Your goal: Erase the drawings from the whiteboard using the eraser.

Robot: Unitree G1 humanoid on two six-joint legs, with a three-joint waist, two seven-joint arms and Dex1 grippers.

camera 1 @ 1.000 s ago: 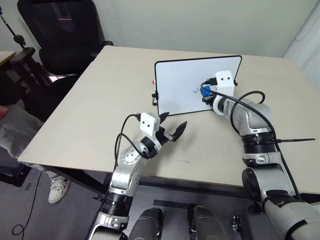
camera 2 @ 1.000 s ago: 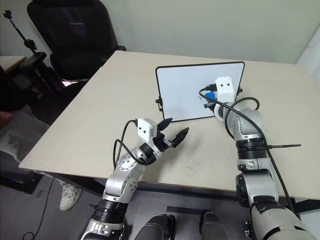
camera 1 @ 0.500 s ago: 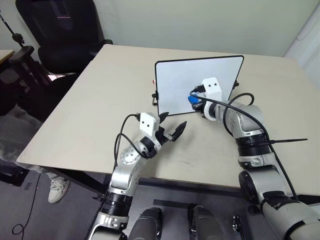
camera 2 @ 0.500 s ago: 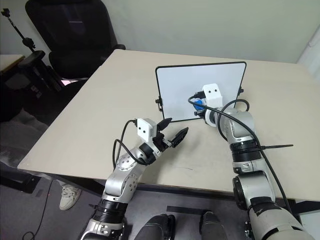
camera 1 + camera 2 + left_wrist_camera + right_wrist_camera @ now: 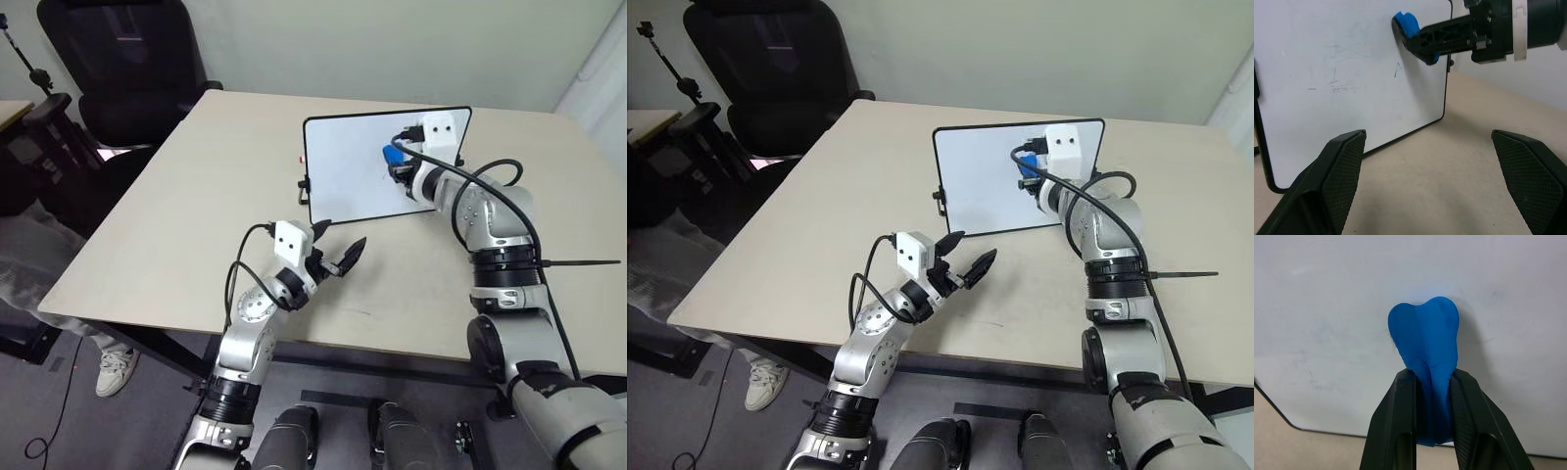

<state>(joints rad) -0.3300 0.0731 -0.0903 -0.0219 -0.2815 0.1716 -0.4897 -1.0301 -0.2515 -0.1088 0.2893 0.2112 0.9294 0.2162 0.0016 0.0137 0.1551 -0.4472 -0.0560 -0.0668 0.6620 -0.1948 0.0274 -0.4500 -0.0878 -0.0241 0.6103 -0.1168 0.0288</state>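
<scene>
**Eraser pressed high on the board**

While the right gripper (image 5: 1432,431) squeezes the eraser (image 5: 1425,340) so hard that the blue block folds into a heart-like shape between the black fingers, its free end touches the whiteboard (image 5: 343,171) in the upper right part of the white face, well below the top frame. The eraser is bright blue and soft-looking, creased down its middle where the fingers pinch it.

The whiteboard stands tilted on the table (image 5: 176,225), near the far middle of the tabletop, with its thin black frame and a small black clip on its left side. Of the drawings (image 5: 1342,87), faint thin strokes show on the white surface: a few pale scratchy lines toward the left of the face and one short dark tick (image 5: 1397,70) just below the eraser. From where I stand these may be leftover traces rather than full marker lines; I cannot tell.

The left gripper (image 5: 338,247) hangs above the table in front of the board, well apart from it, its two fingers spread wide with nothing between them.

Bare tabletop lies on both sides of the board and in front of it. A black office chair (image 5: 122,59) stands beyond the table's far left corner.
</scene>
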